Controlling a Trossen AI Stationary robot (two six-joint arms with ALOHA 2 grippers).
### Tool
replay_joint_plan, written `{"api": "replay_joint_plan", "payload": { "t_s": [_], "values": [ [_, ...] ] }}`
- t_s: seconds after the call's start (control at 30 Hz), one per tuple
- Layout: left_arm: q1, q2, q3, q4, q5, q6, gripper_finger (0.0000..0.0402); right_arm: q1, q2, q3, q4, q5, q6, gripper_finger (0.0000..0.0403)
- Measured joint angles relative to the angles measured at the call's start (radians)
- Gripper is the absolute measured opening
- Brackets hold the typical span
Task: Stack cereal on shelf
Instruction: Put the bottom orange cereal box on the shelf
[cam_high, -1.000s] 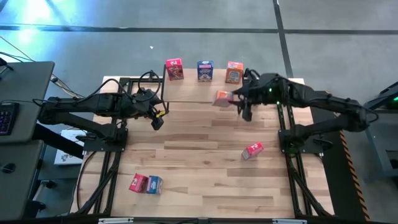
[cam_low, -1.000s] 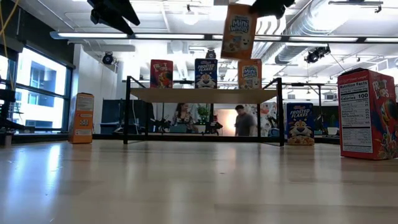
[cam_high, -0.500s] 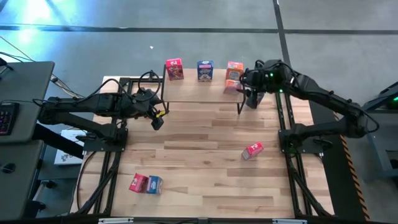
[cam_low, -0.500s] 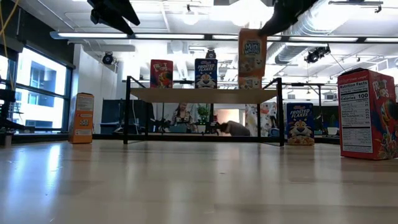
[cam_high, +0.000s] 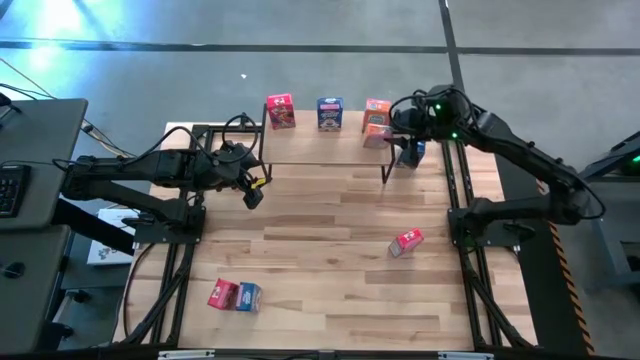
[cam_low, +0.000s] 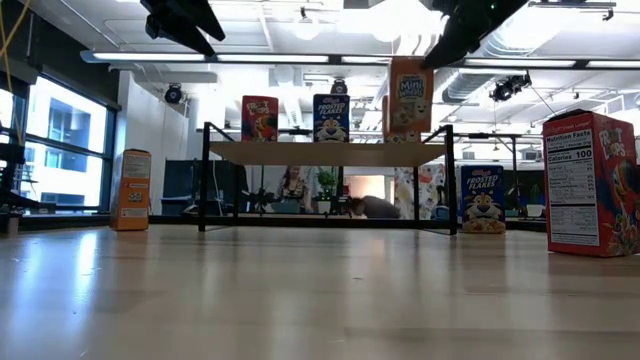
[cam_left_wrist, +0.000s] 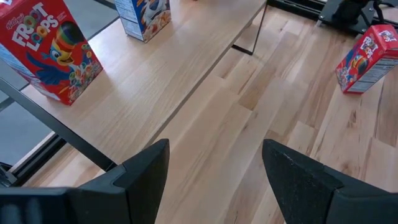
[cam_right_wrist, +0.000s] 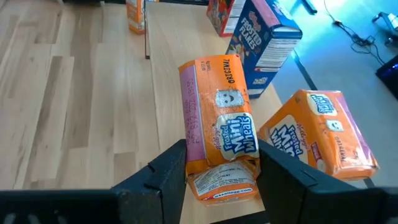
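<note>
right arm (cam_high: 520, 160) moved over shelf (cam_high: 310, 150) | fingers (cam_right_wrist: 163, 167) clamp orange box (cam_right_wrist: 217, 134)

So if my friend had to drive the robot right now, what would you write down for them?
Right gripper: shut on an orange Mini-Wheats cardboard box, held above the light wooden shelf, beside the orange box already standing there.
Left gripper: open, empty, waiting over the tabletop by the shelf's front left corner.
Done: red Froot Loops box, blue Frosted Flakes box and that orange box stand on the shelf.
Left: set the held box down. On the tabletop lie a red box at right, and a red box and blue box in front.
</note>
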Motion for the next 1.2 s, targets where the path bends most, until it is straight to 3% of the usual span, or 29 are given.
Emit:
{"api": "replay_joint_plan", "payload": {
  "t_s": [1.2],
  "values": [
    [0.000,0.000,0.000,0.000,0.000,0.000,0.0248,-0.053,0.095,0.000,0.022,0.004,-0.052,0.0170]
  ]
}}
